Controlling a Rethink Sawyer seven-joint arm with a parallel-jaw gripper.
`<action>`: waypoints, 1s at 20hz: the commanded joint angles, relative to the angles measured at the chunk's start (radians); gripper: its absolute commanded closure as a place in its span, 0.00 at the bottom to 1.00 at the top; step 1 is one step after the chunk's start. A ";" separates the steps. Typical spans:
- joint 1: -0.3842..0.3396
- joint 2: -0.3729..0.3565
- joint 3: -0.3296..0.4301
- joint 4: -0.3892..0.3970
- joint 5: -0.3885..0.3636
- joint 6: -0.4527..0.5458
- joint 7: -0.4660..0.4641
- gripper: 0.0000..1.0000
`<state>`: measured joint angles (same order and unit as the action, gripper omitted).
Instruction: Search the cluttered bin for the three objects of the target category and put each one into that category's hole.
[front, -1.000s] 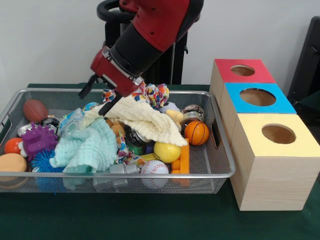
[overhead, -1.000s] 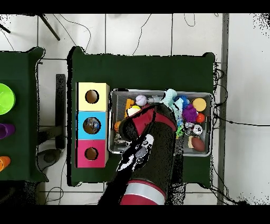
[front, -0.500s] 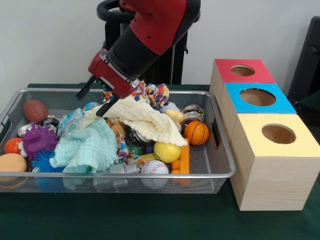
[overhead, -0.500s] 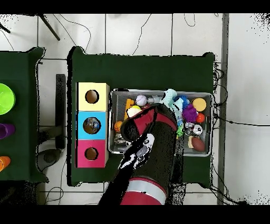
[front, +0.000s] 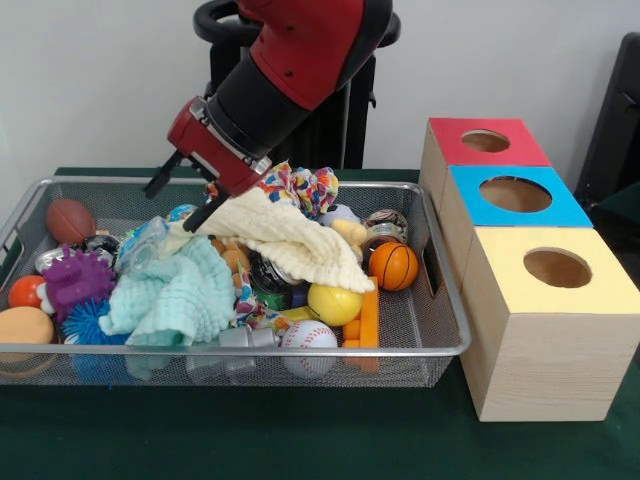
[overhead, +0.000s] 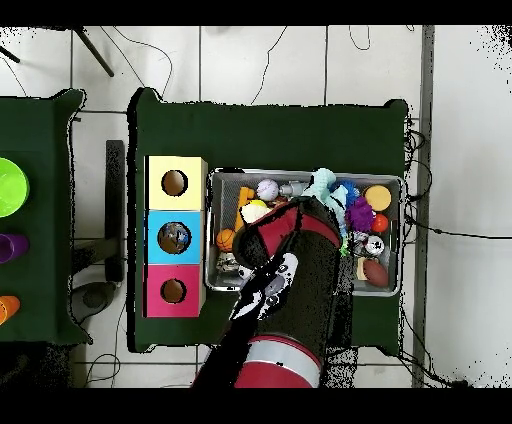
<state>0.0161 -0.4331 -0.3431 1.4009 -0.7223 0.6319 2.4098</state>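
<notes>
**Bottles hiding under cloths, gripper hovering wide over the bin's back-left**

Bottles are mostly not showing. One clear crinkly piece (front: 141, 243) is peeking out in the left half of the cluttered bin (front: 250, 350), wedged between the mint cloth (front: 170, 295) and the cream cloth (front: 295, 240), and it is likely one of the three. A pale clear shape (front: 240, 338) is lying against the bin's front wall, but I cannot tell if it is a bottle. Any others are sitting out of sight under the cloths.

Step in hand, as I judge it, is uncovering. To do it well, the gripper (front: 182, 197) should be pinching the cream cloth by its raised back corner only, lifting high and dragging it toward the bin's right side, not snagging the mint cloth or rolling the balls over the clear piece.

The gripper is standing wide open and holding nothing. Its lower finger is touching or just beside the cream cloth's corner, and its upper finger is pointing out over the bin's back rim.

The arm is coming down from above the bin's back edge, tilted steeply toward the bin's left. In the overhead view it is covering the bin's middle.

Three holed boxes are sitting just outside the bin's right end, and I cannot tell which takes bottles.
</notes>
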 joint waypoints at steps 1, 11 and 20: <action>-0.037 0.034 0.115 0.065 -0.055 -0.086 -0.126 0.00; -0.055 0.035 0.123 0.071 -0.067 -0.118 -0.120 0.00; -0.057 0.041 0.123 0.078 -0.063 -0.135 -0.100 0.00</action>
<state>-0.0165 -0.4325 -0.3431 1.4009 -0.7445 0.5693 2.4098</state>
